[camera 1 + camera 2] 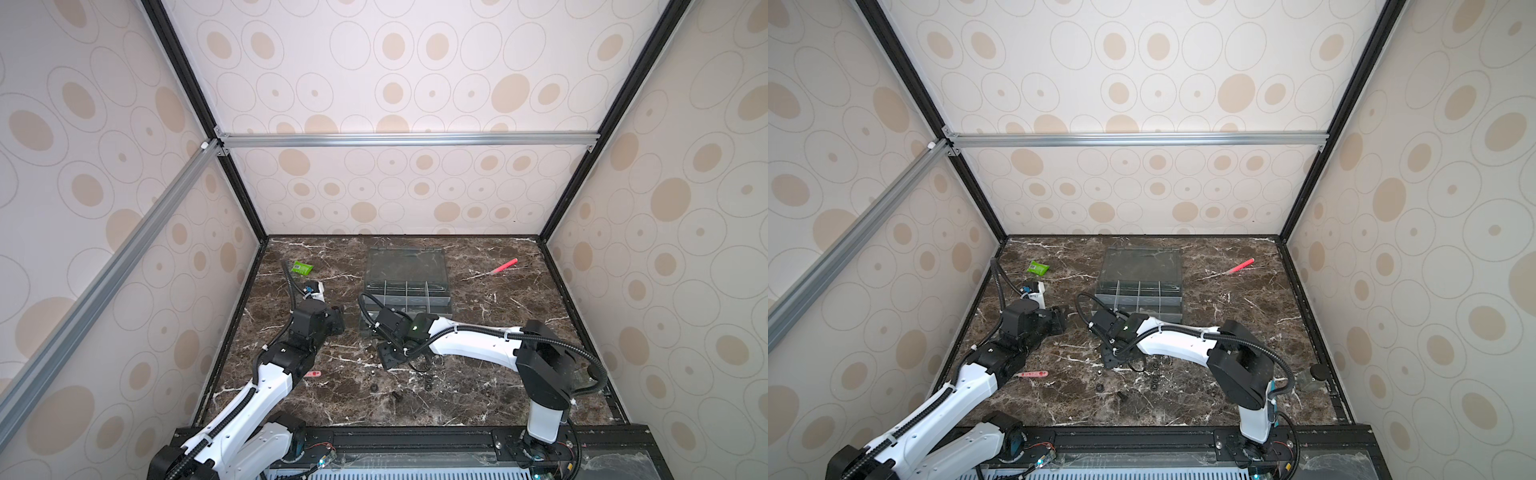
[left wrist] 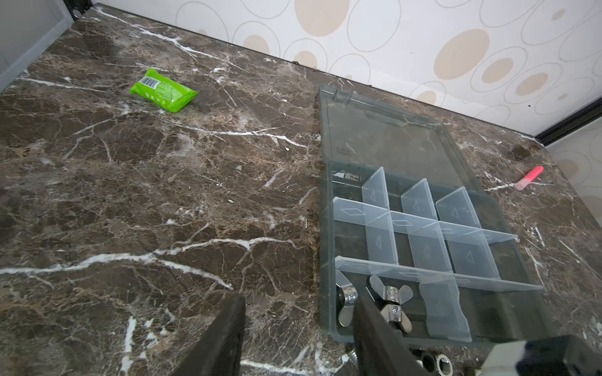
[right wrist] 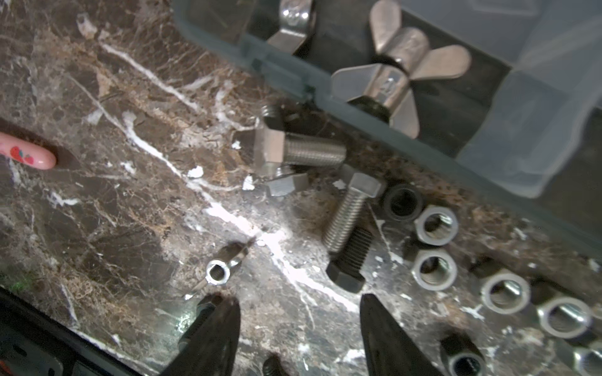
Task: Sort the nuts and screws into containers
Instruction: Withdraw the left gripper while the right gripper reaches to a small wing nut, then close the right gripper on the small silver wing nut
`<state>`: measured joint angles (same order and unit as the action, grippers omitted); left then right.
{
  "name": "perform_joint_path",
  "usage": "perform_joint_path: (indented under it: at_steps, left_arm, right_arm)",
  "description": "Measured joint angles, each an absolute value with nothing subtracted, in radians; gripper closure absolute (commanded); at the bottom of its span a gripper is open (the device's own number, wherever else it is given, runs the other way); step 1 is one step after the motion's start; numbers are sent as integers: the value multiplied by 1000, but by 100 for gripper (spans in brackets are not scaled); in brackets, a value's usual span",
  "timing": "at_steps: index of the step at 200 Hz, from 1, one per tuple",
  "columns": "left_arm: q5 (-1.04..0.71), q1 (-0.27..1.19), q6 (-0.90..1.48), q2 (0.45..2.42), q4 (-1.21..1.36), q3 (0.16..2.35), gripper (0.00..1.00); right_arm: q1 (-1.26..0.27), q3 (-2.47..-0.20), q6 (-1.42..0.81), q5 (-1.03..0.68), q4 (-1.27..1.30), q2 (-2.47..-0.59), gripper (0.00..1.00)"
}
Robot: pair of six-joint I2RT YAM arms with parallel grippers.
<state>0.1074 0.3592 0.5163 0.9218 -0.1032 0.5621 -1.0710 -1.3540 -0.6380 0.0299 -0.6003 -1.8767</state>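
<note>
Here, the left gripper [image 2: 298,302] hangs with jaws spread and empty, one finger crossing in front of a corner cell of the containers [image 2: 325,247], where silver wing nuts [image 2: 389,293] lie. The right gripper [image 3: 296,299], jaws likewise apart and empty, hovers over the marble tabletop [image 3: 97,211]; screws [image 3: 314,151] and hex nuts [image 3: 435,240] lie just beyond its fingertips, outside the containers.

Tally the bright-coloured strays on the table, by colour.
green packet: 1
red pen: 1
pink stick: 1
Total: 3
</note>
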Motion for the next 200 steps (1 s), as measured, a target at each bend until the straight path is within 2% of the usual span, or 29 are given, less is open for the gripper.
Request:
perform_joint_path:
  at_steps: [88,200]
  left_arm:
    - [111,344,523,888,-121,538,47]
    - [110,336,528,888,-121,531,46]
  right_arm:
    - [-1095,-1418,-625,-120,-554,-1985,38]
    - [-1139,-1589,-578,-104,-661,-2100,40]
